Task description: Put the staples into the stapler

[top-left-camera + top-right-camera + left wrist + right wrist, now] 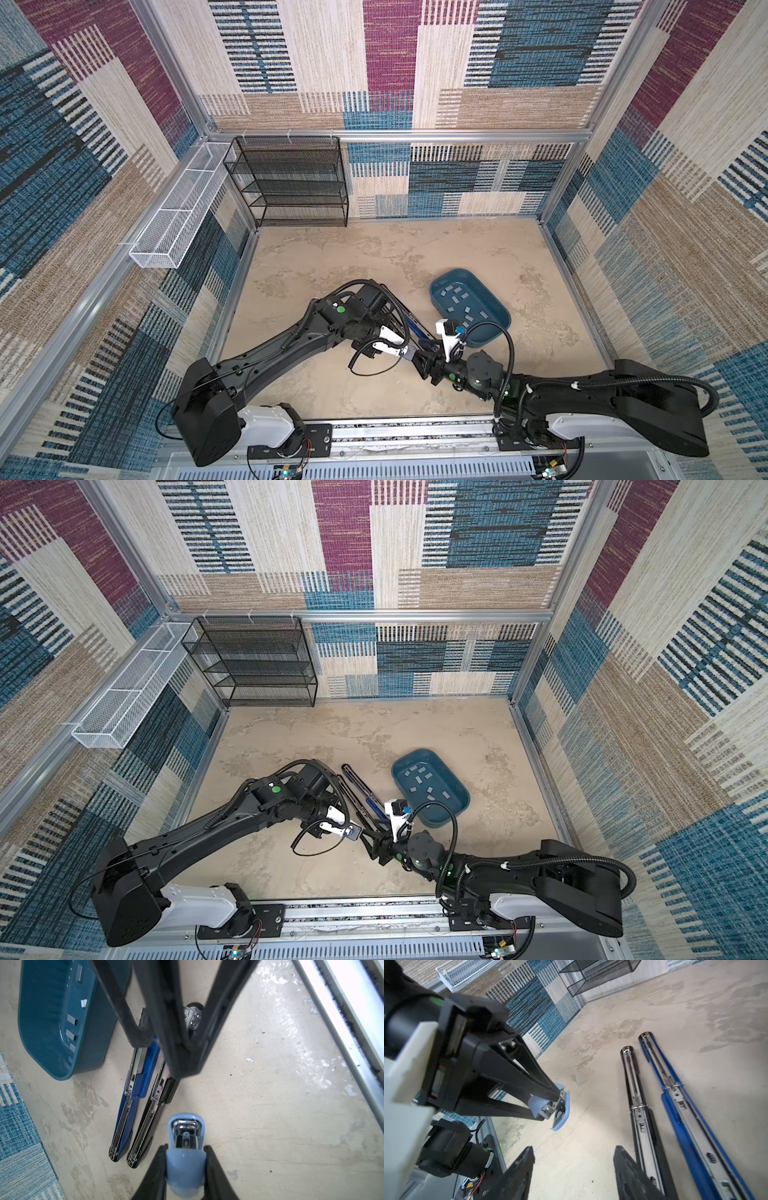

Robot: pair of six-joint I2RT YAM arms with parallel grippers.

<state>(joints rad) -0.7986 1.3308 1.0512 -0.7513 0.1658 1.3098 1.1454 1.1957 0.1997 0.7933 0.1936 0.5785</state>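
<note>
Pale-blue stapler (185, 1159) between left fingers (153, 1174); right fingers (521, 1167) apart, seemingly empty

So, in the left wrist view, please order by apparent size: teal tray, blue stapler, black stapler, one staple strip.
1. teal tray
2. blue stapler and black stapler: alike, both partly hidden
3. staple strip

A black mesh rack (291, 183) stands at the back of the stained beige table (332, 266), against the patchwork wall covering (390, 50). Just left of the rack, a long white mesh basket (178, 208) hangs on the side wall. Well in front of the rack and to its right sits a teal plastic tub (454, 272) — upright, apart from the walls.
</note>
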